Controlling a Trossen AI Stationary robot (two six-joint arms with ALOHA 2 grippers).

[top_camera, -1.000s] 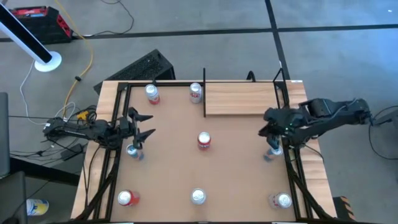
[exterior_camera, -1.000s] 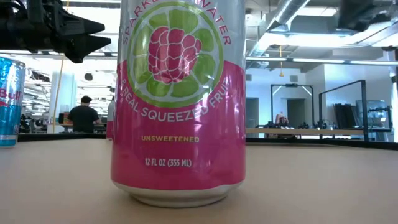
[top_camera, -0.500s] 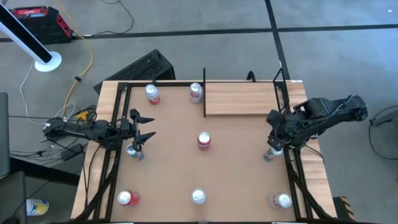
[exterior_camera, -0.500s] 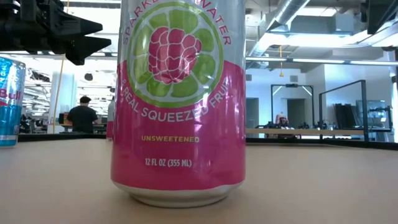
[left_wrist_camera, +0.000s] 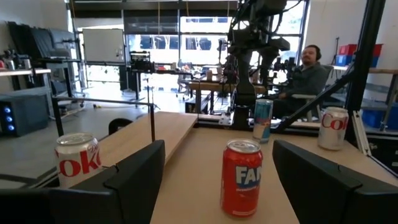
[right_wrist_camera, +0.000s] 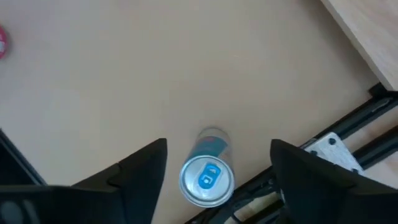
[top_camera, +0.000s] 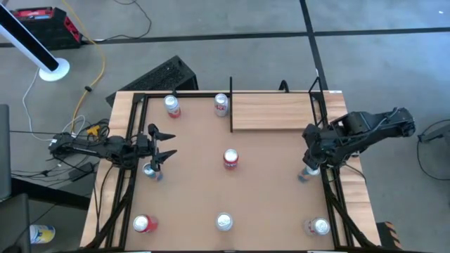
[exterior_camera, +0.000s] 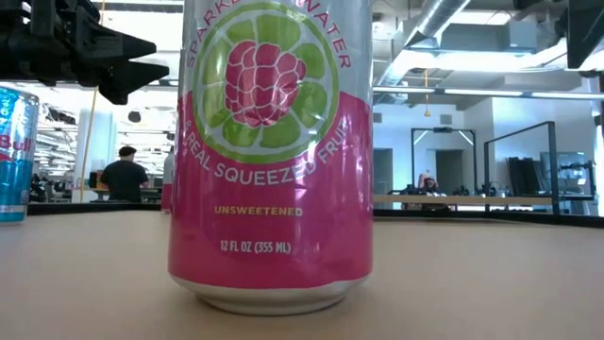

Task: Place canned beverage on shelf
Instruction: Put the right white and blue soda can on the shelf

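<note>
Several cans stand upright on the brown tabletop. A slim can with a blue tab stands by the table's right edge. My right gripper hangs above it, pointing down, open, one finger on either side and clear of the can. The shelf is a pale wood panel at the far right, with nothing on it. My left gripper waits open at the left edge, level, facing a red can at mid-table.
Other cans: two at the far edge, one blue beside my left gripper, three along the near edge. Black frame rails run along both sides. A person sits beyond the table.
My right gripper has tipped farther downward over the slim blue-tabbed can by the right edge, moving a little to the right. The cans have not moved.
</note>
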